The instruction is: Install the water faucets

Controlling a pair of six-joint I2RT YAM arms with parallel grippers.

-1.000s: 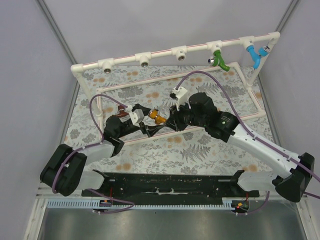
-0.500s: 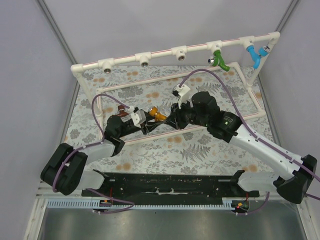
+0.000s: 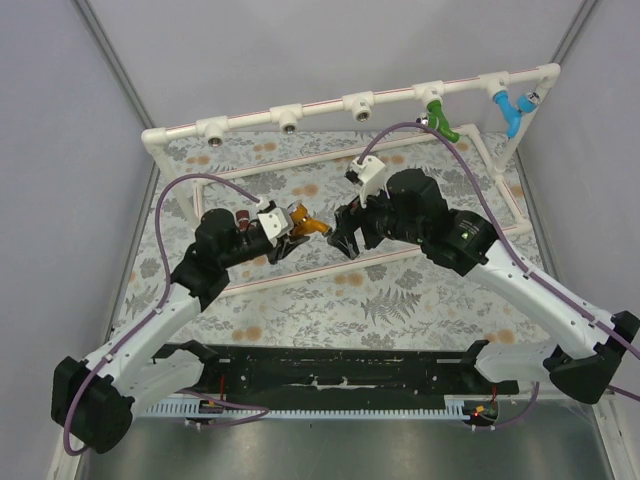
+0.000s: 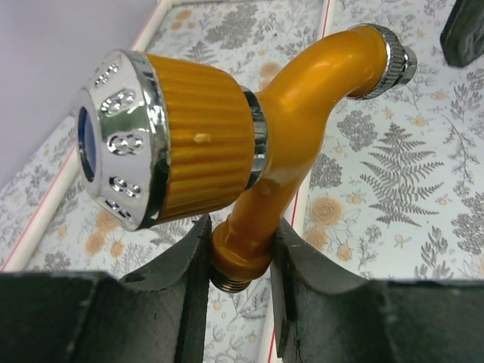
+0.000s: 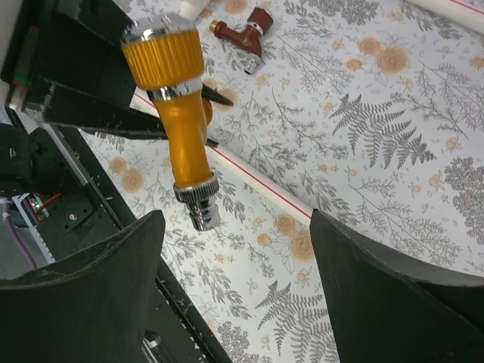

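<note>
I am clamping my left pincer [image 4: 240,261] shut on the orange-yellow faucet [image 4: 302,106], pinching its short stem just above the threaded end, so that the ribbed knob and curved spout are standing clear of my fingers and off the floral surface [image 4: 393,189]. My right pincer [image 5: 238,265] is gaping wide and holding nothing. Its fingers are flanking the silvery spout tip [image 5: 203,215] without touching it, which I judge to be a handover stance, since my left grip is covering the very stem that has to be screwed in. Beyond, the dark reddish-brown faucet [image 5: 246,32] is lying loose on the surface, waiting its turn. Farthest off, the white pipe frame [image 3: 320,103] is offering three bare sockets [image 3: 288,118] along its top rail, while the green tap [image 3: 440,125] and light blue tap [image 3: 510,110] are already sitting in the two at the right end.
</note>
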